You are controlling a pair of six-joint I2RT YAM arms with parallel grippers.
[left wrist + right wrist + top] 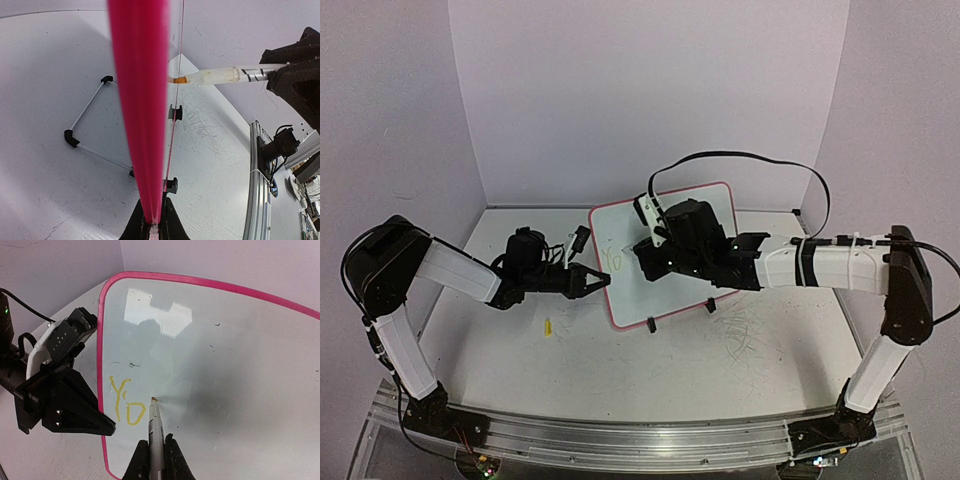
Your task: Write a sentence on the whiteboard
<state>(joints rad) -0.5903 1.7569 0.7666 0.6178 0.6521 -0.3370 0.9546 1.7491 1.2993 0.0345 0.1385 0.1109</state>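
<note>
A white table in a pale-walled corner is carrying the board, which is standing near the middle on its wire stand, apparently leaning back. The left gripper is pinching the board's left rim between closed fingers. The right gripper is clamping a marker, its tip touching the face just right of "Yo", the only part of the sentence written.

Likely trouble: pressing too hard could be pushing the board back on its stand or twisting it in the left pinch, spoiling the strokes, and the pale yellow ink is reading faintly.

The left wrist view is showing the rim edge-on, the stand behind it and the tip meeting the face. Only the right wrist view is showing the letters clearly. The top view is giving both arms' reach.
</note>
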